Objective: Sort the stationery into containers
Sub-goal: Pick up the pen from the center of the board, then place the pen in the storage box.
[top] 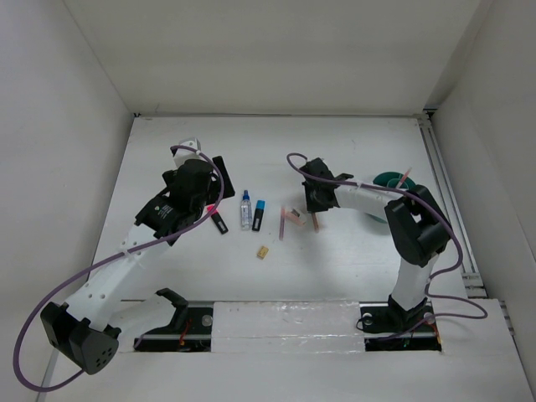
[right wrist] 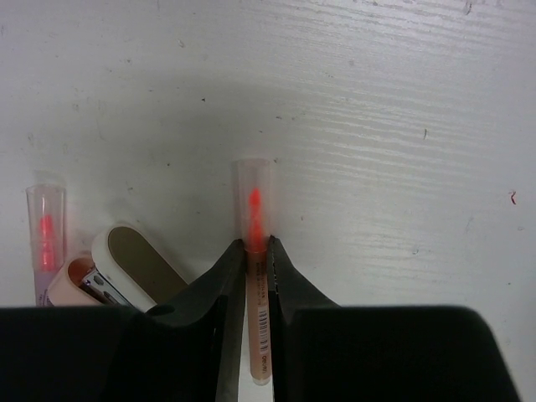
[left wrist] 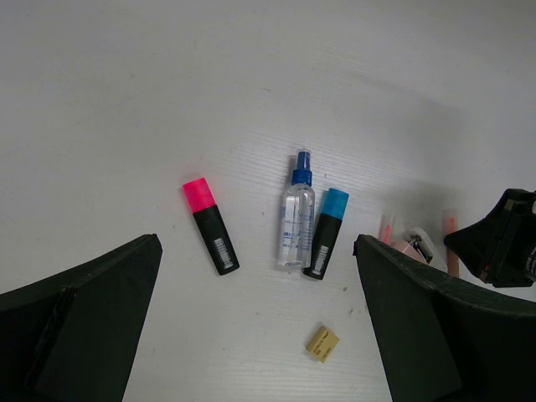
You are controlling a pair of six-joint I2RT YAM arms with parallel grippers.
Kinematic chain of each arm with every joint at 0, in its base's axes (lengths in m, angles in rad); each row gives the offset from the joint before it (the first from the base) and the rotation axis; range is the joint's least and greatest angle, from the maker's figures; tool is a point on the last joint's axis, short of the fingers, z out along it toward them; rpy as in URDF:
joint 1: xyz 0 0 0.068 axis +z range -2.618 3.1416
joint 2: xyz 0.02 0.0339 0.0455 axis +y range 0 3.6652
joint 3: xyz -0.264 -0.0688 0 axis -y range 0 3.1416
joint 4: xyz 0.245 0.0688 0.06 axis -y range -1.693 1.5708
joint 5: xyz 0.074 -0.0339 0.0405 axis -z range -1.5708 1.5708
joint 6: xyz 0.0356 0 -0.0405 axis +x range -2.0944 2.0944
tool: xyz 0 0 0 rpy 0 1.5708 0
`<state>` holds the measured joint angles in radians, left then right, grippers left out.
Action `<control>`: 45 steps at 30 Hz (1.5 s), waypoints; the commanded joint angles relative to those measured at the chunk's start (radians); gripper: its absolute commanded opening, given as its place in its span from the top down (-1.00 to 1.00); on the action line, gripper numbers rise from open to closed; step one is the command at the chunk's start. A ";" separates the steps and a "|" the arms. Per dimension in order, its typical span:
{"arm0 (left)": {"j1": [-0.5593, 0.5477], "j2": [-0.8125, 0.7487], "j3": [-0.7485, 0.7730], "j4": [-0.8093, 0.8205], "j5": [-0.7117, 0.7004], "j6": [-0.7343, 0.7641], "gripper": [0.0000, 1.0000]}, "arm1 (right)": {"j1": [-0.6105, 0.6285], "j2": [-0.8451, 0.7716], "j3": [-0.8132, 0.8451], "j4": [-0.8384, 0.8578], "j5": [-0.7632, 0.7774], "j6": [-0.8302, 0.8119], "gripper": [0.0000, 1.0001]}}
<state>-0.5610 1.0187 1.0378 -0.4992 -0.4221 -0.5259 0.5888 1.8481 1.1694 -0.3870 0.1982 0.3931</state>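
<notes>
My right gripper (right wrist: 257, 251) is shut on a thin salmon pencil (right wrist: 254, 197) that lies low on the table, its clear-capped tip sticking out past the jaws; from above, this gripper (top: 314, 203) and pencil (top: 315, 221) sit mid-table. Beside it lie a second salmon pencil (right wrist: 44, 230) and a pink block (right wrist: 126, 266). My left gripper (left wrist: 256, 251) hovers open, holding nothing, above a pink-capped marker (left wrist: 209, 226), a clear blue-capped bottle (left wrist: 296, 222), a blue-capped marker (left wrist: 327, 233) and a tiny tan piece (left wrist: 322, 343). The teal cup (top: 388, 179) stands at the right, partly hidden by my right arm.
A pencil (top: 405, 177) sticks up out of the teal cup. White walls close in the table on the left, far and right sides. A rail (top: 444, 193) runs along the table's right edge.
</notes>
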 commanded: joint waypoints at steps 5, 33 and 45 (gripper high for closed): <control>0.006 -0.011 0.010 0.001 -0.004 0.003 -1.00 | -0.023 -0.027 -0.040 0.011 -0.017 -0.014 1.00; 0.006 -0.037 0.001 0.019 0.048 0.021 -1.00 | -0.540 -0.754 -0.364 0.652 -0.091 -0.134 1.00; 0.006 -0.046 0.001 0.037 0.074 0.030 -1.00 | -0.592 -0.816 -0.580 0.881 0.128 -0.114 1.00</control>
<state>-0.5610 0.9928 1.0378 -0.4927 -0.3565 -0.5083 0.0013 1.0573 0.6151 0.3626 0.2218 0.2764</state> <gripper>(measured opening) 0.997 0.178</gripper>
